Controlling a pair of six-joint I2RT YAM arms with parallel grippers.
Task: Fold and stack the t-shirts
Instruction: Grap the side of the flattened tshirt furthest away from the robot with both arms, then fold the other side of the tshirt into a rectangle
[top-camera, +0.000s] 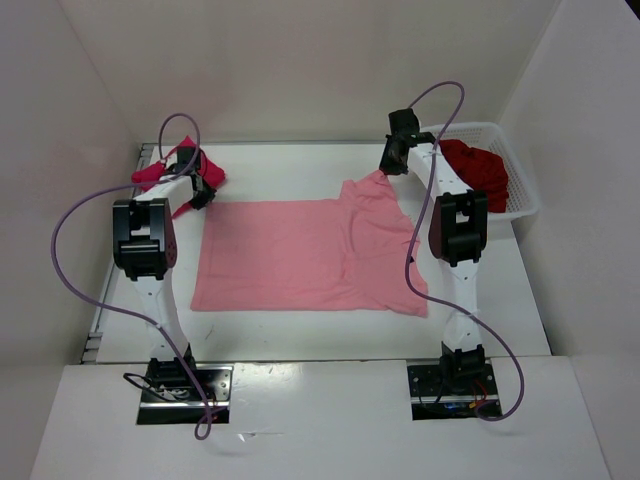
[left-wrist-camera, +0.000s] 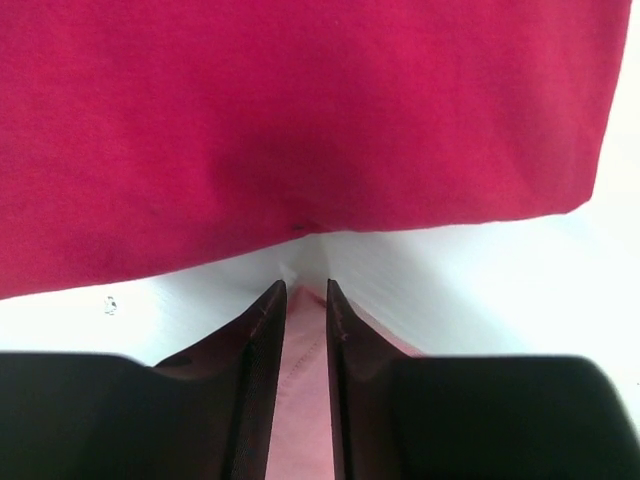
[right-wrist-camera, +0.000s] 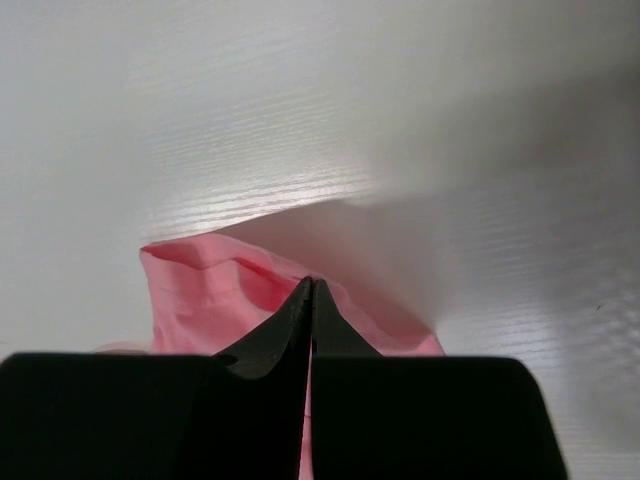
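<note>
- Lying flat across the middle of the bench (top-camera: 300, 170) in the top view, the light pink shirt (top-camera: 300, 255) is spread out, except for its far right corner, which is pulled up to the right gripper (top-camera: 385, 165).
- The crimson shirt (top-camera: 160, 170) sits bunched at the far left corner, just beside the left gripper (top-camera: 203, 190).
- The dark red shirt (top-camera: 480, 168) lies heaped in the white basket (top-camera: 525, 190) at the far right.
- In the left wrist view, the left gripper (left-wrist-camera: 302, 288) shows a narrow gap between its fingers with light pink shirt (left-wrist-camera: 303, 380) cloth in it. I cannot tell whether it is clamped. The crimson shirt (left-wrist-camera: 300, 120) fills the view beyond.
- In the right wrist view, the right gripper (right-wrist-camera: 311, 283) is closed tight, pinching a fold of the light pink shirt (right-wrist-camera: 210, 280) above the bench (right-wrist-camera: 300, 100).
</note>
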